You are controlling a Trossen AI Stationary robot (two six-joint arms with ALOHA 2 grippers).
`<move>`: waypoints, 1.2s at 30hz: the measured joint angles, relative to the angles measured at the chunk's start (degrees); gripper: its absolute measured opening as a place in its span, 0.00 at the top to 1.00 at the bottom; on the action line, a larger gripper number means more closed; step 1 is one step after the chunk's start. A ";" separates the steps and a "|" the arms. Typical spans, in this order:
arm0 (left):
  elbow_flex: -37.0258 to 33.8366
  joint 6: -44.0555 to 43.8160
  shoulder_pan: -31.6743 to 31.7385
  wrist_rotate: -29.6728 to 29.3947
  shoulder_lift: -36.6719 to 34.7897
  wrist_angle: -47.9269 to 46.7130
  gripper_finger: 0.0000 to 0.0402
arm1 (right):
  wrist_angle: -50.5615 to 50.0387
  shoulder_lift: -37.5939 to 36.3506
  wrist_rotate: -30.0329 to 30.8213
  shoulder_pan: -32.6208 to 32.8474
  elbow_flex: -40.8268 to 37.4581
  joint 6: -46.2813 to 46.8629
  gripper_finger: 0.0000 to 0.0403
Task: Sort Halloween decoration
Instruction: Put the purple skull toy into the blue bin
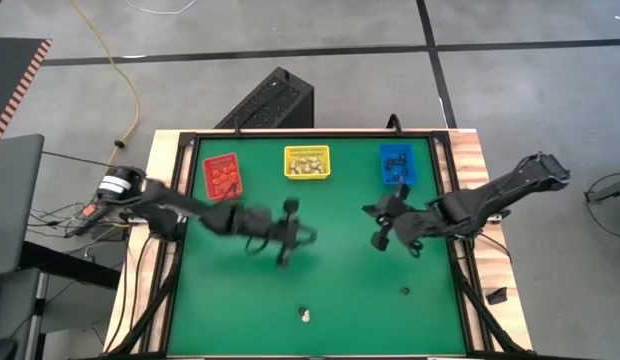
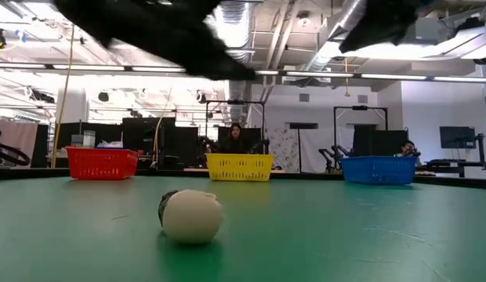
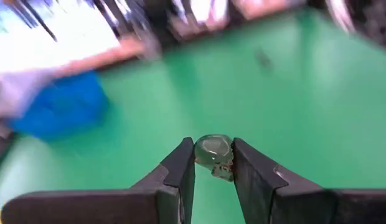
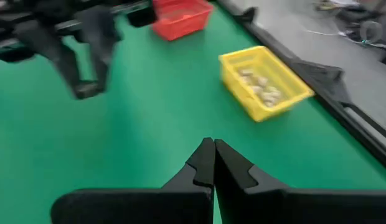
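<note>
A small dark, shiny, rounded trinket (image 3: 214,154) sits between the fingers of my left gripper (image 3: 213,168), which hovers over the table's middle (image 1: 287,238). My right gripper (image 4: 213,163) is shut on nothing and hangs right of centre (image 1: 380,232). One cream trinket (image 1: 304,316) rests on the green mat near the near edge and looms large in the low view (image 2: 192,216). A tiny black trinket (image 1: 405,291) lies to its right. Red bin (image 1: 222,173), yellow bin (image 1: 307,161) and blue bin (image 1: 397,163) stand along the far edge, each with trinkets inside. My left gripper pinches the dark, shiny trinket by its two sides (image 3: 225,152) between the two fingers, near their free ends. The trinket is lifted clear of the mat.
The mat between the bins and the loose trinkets is open green surface. A black frame borders the table (image 1: 445,170). In the low view a person (image 2: 235,139) sits behind the yellow bin (image 2: 239,166), beyond the table.
</note>
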 joint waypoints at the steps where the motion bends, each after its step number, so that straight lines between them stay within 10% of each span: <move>1: 0.72 0.26 3.41 3.06 1.23 4.37 0.80 | -0.56 -1.90 1.22 0.18 -1.03 1.02 0.93; 9: 22.05 -9.22 20.08 15.47 21.39 12.07 0.80 | -0.69 -13.22 9.32 -0.34 -6.83 2.97 0.93; 26: 84.72 -16.82 26.31 15.48 62.66 -8.43 0.80 | -0.71 -14.35 11.03 -0.27 -7.35 0.83 0.93; 36: 91.40 -12.91 26.51 11.85 68.51 -11.60 0.71 | -0.40 -14.37 11.88 -0.31 -7.35 0.83 0.93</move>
